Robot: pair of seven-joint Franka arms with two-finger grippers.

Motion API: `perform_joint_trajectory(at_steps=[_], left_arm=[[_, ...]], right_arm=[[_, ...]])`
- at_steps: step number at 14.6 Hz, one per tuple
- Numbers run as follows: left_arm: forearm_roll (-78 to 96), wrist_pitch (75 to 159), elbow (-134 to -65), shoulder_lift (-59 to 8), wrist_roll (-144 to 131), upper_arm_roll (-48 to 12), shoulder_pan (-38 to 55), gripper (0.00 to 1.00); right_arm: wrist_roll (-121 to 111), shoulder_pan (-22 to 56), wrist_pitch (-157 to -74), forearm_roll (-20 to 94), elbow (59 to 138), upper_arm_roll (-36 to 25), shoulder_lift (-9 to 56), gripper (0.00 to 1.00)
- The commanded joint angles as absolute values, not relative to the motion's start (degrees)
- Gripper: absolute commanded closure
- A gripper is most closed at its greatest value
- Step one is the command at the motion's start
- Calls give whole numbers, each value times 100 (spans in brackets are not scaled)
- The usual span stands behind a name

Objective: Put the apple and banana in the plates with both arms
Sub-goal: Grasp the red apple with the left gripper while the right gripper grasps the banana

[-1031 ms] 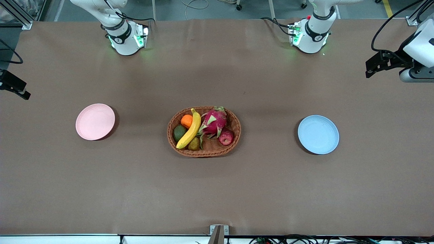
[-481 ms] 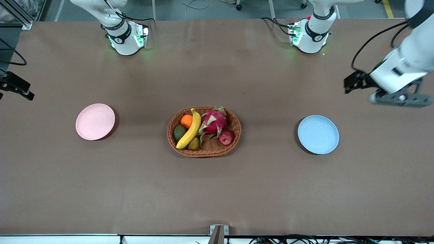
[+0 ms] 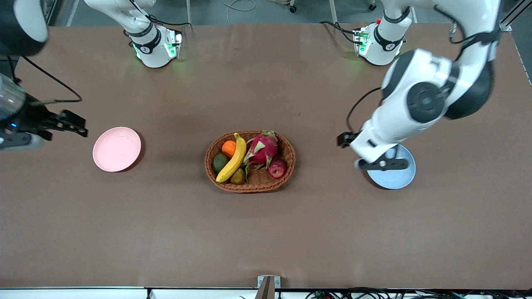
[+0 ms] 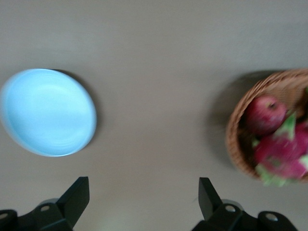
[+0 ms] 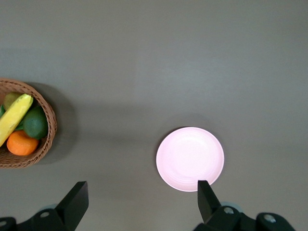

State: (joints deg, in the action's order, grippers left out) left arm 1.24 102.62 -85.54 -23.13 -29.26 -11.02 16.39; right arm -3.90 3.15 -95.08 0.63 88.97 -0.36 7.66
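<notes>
**Both arms on approach to the basket; nothing gripped yet**

The step in hand is judged to be the reach toward the fruit. It is best done by each pincer being brought squarely above its own fruit before descent, so that neighbouring fruit is not disturbed.

The right pincer [image 3: 77, 126] is held over bare counter [image 3: 266, 232], just beside the pink plate [image 3: 116, 149]; its fingers [image 5: 77, 198] are spread wide and nothing is held. The banana [image 3: 232, 159] lies in the wicker basket [image 3: 249, 186], well apart from it toward the left arm's end.

The left pincer [image 3: 347, 141] is held above the edge of the blue plate [image 3: 392, 176], also spread wide and empty. The apple [image 3: 277, 168] lies in the basket near this pincer, beside the dragon fruit [image 3: 262, 148].
</notes>
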Motion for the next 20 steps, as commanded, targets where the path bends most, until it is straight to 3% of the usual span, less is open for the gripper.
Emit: perform_joint_trajectory(at_steps=[1, 5, 9, 16, 20], left_arm=[[211, 10921, -8323, -2837, -3925, -1072, 2046, 0], [202, 11916, -8096, -3663, -5244, -1063, 2600, 0], [193, 12724, -7910, -4226, -6054, -1028, 2944, 0], [193, 13455, -7910, -4824, -6214, -1011, 3129, 0], [193, 13509, -7928, -4931, -6311, -1002, 3199, 0]], right_arm=[[-325, 553, -9553, 44, 8851, -44, 1141, 0], [505, 746, -9887, 886, 8956, -53, 1537, 0], [870, 1352, -10344, 896, 8938, -53, 2064, 0], [3195, 2653, -11740, 1011, 8895, -53, 3083, 3], [4568, 3032, -11971, 993, 8807, -62, 3576, 6]])
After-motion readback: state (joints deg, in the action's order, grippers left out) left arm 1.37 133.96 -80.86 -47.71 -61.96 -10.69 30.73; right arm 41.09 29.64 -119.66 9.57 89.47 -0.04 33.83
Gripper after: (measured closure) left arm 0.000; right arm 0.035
